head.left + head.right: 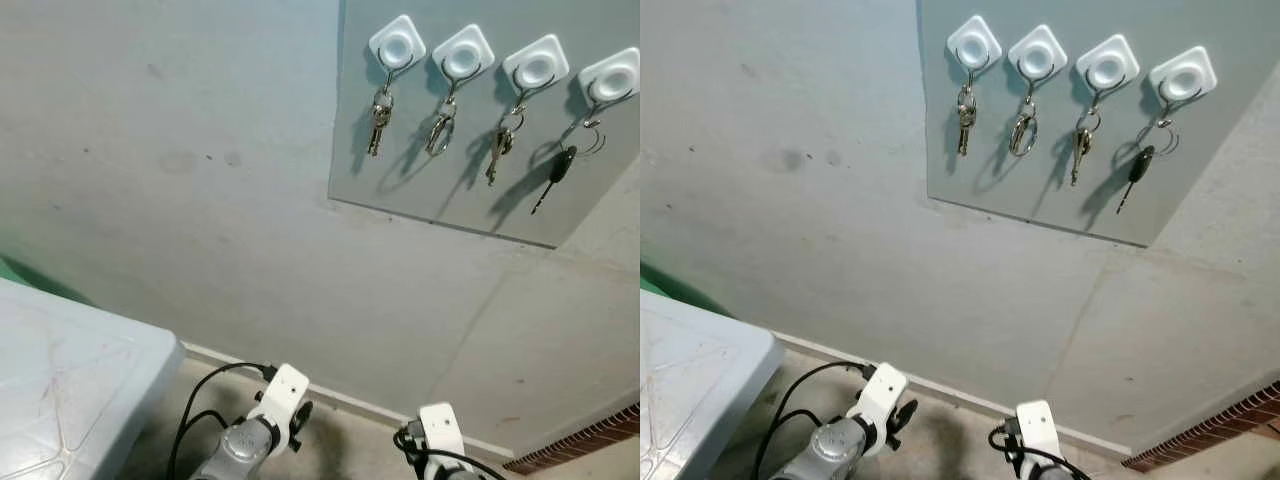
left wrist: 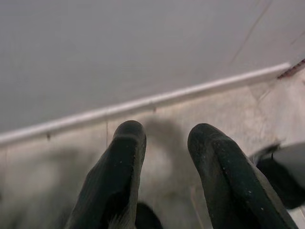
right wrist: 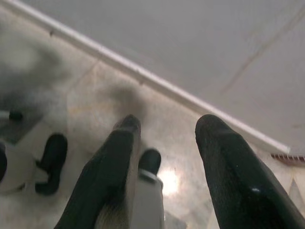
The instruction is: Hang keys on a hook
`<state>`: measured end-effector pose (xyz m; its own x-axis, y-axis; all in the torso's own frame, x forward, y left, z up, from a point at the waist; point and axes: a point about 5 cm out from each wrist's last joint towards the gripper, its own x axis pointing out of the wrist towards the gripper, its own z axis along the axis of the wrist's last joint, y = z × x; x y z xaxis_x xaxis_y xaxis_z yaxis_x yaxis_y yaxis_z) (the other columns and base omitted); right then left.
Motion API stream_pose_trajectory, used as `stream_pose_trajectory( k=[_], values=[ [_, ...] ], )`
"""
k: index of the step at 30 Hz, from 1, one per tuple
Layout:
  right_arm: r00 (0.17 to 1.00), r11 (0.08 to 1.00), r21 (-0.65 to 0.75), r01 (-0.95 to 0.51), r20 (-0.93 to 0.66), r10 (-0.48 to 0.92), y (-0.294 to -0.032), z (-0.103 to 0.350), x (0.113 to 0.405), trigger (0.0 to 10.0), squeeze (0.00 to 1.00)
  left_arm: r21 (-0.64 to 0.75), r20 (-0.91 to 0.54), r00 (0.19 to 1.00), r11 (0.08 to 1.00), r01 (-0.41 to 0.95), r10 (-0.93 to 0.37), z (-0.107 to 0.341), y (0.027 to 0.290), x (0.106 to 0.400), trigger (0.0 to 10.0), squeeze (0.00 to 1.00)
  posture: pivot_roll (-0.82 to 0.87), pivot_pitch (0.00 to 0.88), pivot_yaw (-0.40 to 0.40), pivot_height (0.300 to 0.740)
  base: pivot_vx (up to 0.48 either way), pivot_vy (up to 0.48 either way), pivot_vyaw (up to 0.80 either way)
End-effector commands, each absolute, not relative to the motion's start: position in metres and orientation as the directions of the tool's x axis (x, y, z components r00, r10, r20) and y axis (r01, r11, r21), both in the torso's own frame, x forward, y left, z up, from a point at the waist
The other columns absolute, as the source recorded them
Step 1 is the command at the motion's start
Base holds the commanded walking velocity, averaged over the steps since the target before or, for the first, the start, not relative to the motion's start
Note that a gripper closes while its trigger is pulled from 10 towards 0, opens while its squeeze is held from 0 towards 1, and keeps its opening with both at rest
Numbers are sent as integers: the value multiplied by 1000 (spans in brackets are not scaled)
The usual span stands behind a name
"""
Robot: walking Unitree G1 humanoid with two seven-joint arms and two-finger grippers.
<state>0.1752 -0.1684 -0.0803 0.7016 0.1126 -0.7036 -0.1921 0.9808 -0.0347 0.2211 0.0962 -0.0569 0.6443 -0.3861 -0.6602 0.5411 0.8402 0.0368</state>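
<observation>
**Four key sets on four hooks, both arms low**

We see a grey board (image 1: 440, 190) fixed on the wall (image 1: 180, 180), and on it four white hooks in a row. The first hook (image 1: 397, 45) carries a small bunch of keys (image 1: 379, 118). The second hook (image 1: 463, 55) holds a ring with keys (image 1: 440, 130). On the third hook (image 1: 535, 66) hangs another key bunch (image 1: 498, 148). From the fourth hook (image 1: 610, 77) hangs the black key (image 1: 558, 172) on a wire ring, tilted, with its blade pointing down.

Our two arms are low, near the floor (image 1: 350, 430) and well apart from the board. In the wrist view the left gripper (image 2: 162, 143) points at the floor and the white skirting (image 2: 143, 102); its jaws stand apart with nothing between them. The right gripper (image 3: 164, 138) also points at the floor, its jaws apart and empty. A light table (image 1: 70, 380) stands at our left, and a black cable (image 1: 195, 400) runs along the left arm.
</observation>
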Motion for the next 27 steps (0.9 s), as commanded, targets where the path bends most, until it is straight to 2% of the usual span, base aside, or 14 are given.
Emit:
stream_pose_trajectory(
  k=[1, 4, 8, 11, 20, 27],
  values=[
    [669, 982, -28, -188, -735, 108, -169, -86, 165, 10000, 0, 38, -706, 616, 850, 525, -349, -67, 104, 209, 10000, 0, 105, 28, 6, 740, 0, 0, 0],
    [635, 975, -48, -218, -766, 104, -168, -91, 158, 10000, 0, 17, -714, 610, 863, 505, -343, -69, 107, 205, 10000, 0, 101, 25, 6, 740, 0, 0, 0],
    [545, 966, -41, -256, -832, 109, -166, -101, 137, 10000, 0, 26, -773, 576, 893, 449, -267, -81, 125, 188, 10000, 0, 95, 19, 9, 740, 0, 0, 0],
    [511, 967, -40, -254, -854, 99, -168, -104, 128, 10000, 0, 26, -799, 559, 915, 401, -222, -87, 136, 178, 10000, 0, 95, 23, 2, 740, 0, 0, 0],
    [486, 969, -52, -242, -871, 74, -174, -106, 125, 10000, 0, 30, -819, 551, 948, 317, -158, -92, 151, 166, 10000, 0, 105, 16, -12, 740, 0, 0, 0],
    [467, 967, -48, -249, -881, 77, -174, -107, 120, 10000, 0, 21, -813, 560, 951, 308, -163, -91, 150, 168, 10000, 0, 111, 4, -18, 740, 0, 0, 0]
  ],
)
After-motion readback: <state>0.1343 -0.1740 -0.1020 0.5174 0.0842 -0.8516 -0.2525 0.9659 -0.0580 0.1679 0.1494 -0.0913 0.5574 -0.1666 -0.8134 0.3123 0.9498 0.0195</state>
